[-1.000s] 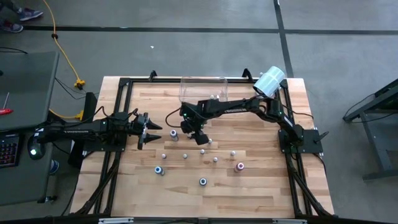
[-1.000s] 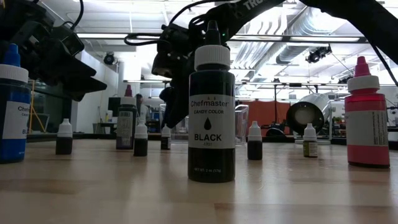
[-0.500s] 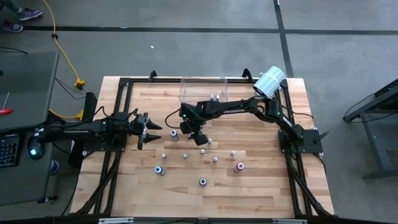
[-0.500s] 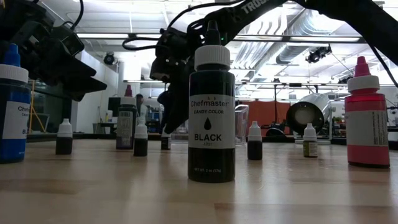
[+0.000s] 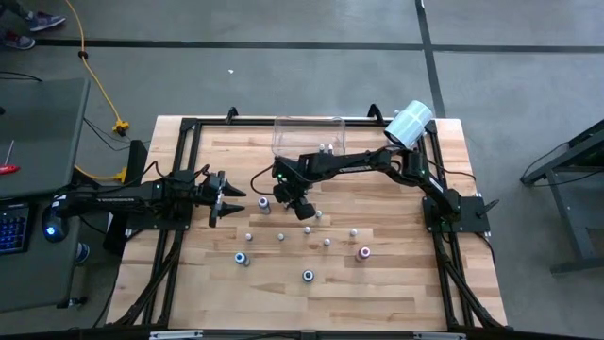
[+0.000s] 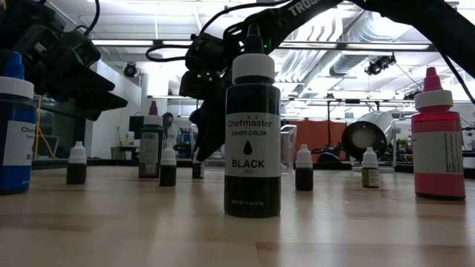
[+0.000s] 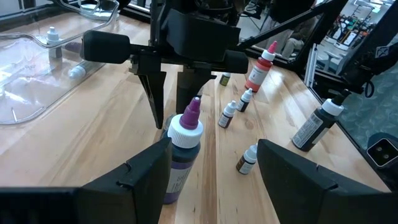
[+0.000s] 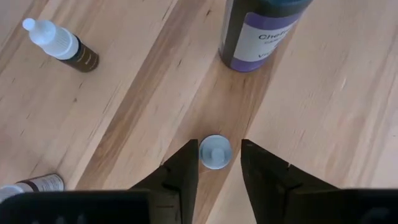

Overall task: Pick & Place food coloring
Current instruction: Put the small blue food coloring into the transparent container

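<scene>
Several small food coloring bottles stand across the wooden table [image 5: 377, 293]. My right gripper [image 8: 215, 171] points steeply down at mid-table, open, with one finger on each side of an upright little bottle with a whitish cap [image 8: 215, 152]. In the low view that bottle [image 6: 197, 169] stands on its base under the gripper [image 6: 202, 144]. A larger bottle with a purple cap [image 7: 183, 146] stands just beyond it. My left gripper [image 5: 231, 198] waits open at the table's left, its fingers level and pointing at the purple-capped bottle. My right gripper's fingers [image 8: 186, 168] come from above and straddle the whitish cap [image 8: 205, 152] of the upright bottle. One finger's inner edge lies right at the cap and the other stands a little off. Whether either finger touches it I cannot tell.
A clear plastic bin [image 5: 309, 137] with a few bottles inside stands at the far edge, and a light-blue tub lies at the far right. Larger black [image 6: 252, 133], pink [image 6: 438, 141] and blue [image 6: 15, 133] bottles stand toward the near side. A brown bottle stands upright.
</scene>
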{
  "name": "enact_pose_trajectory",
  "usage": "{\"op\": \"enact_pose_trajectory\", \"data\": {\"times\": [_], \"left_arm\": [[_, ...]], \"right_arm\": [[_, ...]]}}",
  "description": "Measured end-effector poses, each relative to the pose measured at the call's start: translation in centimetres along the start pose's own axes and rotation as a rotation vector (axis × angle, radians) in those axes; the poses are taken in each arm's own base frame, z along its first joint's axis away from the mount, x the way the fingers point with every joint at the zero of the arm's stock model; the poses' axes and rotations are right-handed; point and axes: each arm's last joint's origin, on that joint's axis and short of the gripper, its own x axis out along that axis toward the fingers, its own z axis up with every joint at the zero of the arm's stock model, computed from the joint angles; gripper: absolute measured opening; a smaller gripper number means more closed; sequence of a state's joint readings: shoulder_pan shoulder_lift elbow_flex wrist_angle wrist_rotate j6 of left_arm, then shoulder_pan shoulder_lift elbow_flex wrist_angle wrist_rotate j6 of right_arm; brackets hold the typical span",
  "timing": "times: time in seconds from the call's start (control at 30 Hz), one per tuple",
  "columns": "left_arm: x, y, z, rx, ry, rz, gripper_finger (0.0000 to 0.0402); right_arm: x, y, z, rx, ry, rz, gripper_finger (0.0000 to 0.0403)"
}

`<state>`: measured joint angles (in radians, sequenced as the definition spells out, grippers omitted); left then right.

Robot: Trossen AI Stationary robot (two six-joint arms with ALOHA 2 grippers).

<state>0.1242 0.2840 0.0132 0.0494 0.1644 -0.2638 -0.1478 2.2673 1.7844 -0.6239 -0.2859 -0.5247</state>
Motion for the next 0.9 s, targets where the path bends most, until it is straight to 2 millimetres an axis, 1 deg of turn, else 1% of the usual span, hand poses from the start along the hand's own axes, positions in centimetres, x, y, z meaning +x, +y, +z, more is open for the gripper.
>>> {"op": "enact_pose_trajectory", "data": {"times": [0.4, 0.73, 0.83, 0.9], "left_arm": [[0.0, 0.0, 0.0, 0.0, 0.0, 0.0, 0.0234], [0.0, 0.0, 0.0, 0.0, 0.0, 0.0, 0.0234], [0.0, 0.0, 0.0, 0.0, 0.0, 0.0, 0.0234], [0.0, 0.0, 0.0, 0.0, 0.0, 0.0, 0.0234]], "right_arm": [[0.0, -0.1, 0.0, 0.002, -0.001, -0.001, 0.0055], [-0.1, -0.2, 0.0, 0.023, -0.006, -0.004, 0.0049], [-0.6, -0.5, 0.4, 0.046, -0.015, -0.012, 0.0046], [-1.3, -0.9, 0.9, 0.077, -0.033, -0.031, 0.0045]]}}
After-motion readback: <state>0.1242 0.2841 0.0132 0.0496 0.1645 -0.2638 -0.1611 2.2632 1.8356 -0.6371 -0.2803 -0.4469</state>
